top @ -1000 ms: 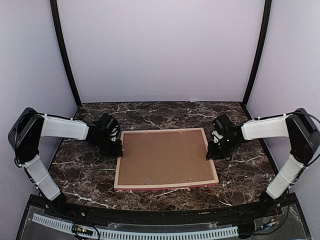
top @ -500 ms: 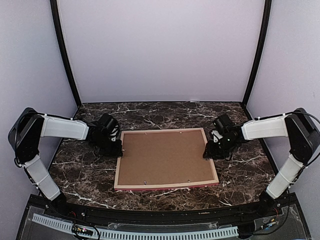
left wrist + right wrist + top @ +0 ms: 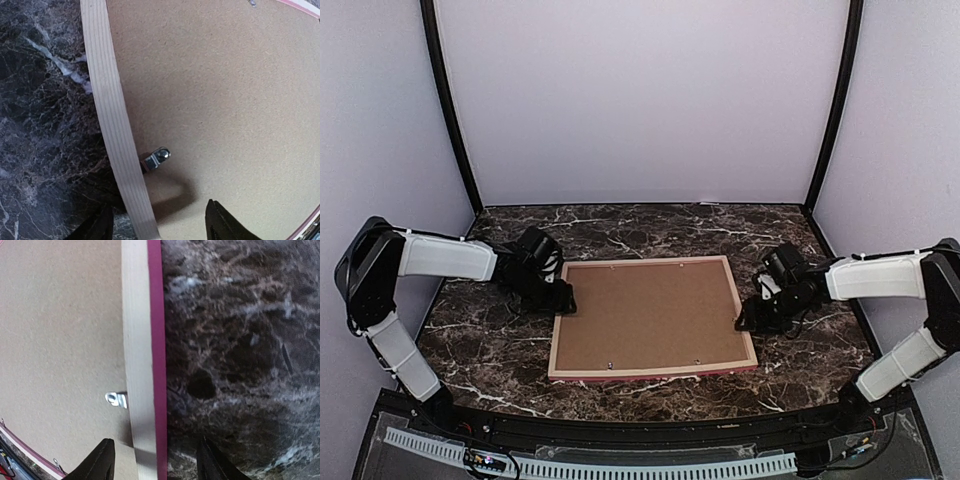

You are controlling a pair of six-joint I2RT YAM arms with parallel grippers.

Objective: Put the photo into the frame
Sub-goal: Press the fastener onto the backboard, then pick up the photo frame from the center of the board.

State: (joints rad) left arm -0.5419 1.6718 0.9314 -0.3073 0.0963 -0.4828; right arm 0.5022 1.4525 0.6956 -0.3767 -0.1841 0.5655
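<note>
The frame (image 3: pixel 650 371) lies face down in the middle of the dark marble counter (image 3: pixel 650 225), its pale wood back upward and a pink-red edge showing along its outer side. A brown backing board (image 3: pixel 650 315) fills its opening, and what lies under the board is hidden. The left hand (image 3: pixel 563 300) hangs over the left rail, fingers spread wide to either side of it, gripping nothing; a small metal tab (image 3: pixel 157 159) sits just ahead of it. The right hand (image 3: pixel 748 320) straddles the right rail likewise — open, empty.
</note>
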